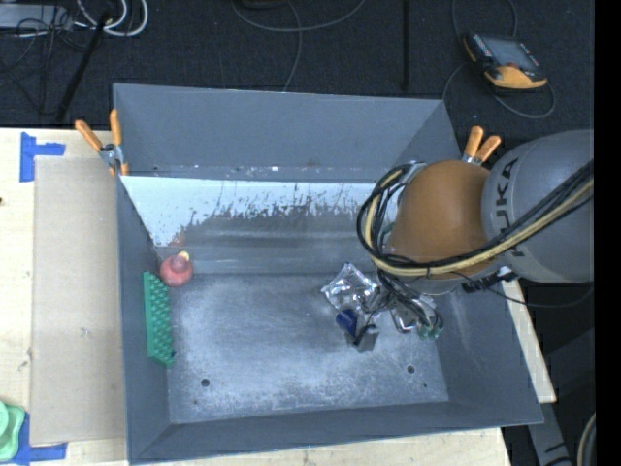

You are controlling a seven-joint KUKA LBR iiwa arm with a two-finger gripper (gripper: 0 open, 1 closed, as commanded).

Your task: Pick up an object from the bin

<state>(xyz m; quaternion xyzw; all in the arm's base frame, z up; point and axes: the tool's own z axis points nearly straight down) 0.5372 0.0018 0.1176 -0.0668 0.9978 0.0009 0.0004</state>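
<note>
My gripper (pixel 365 334) is low in the bin's right half, under the arm's orange cover, its dark tip close to the floor. A crumpled silvery wrapper (pixel 346 285) lies just up and left of it, touching it or very near. A small blue piece (pixel 345 320) sits at the wrapper's lower edge, right beside the gripper's tip. Whether anything is held cannot be made out. A small green and white bit (pixel 430 329) shows just right of the gripper.
A pink, round, apple-like toy (pixel 177 269) rests near the left wall. Below it a long green studded strip (pixel 158 317) lies along that wall. The arm covers the bin's right back corner.
</note>
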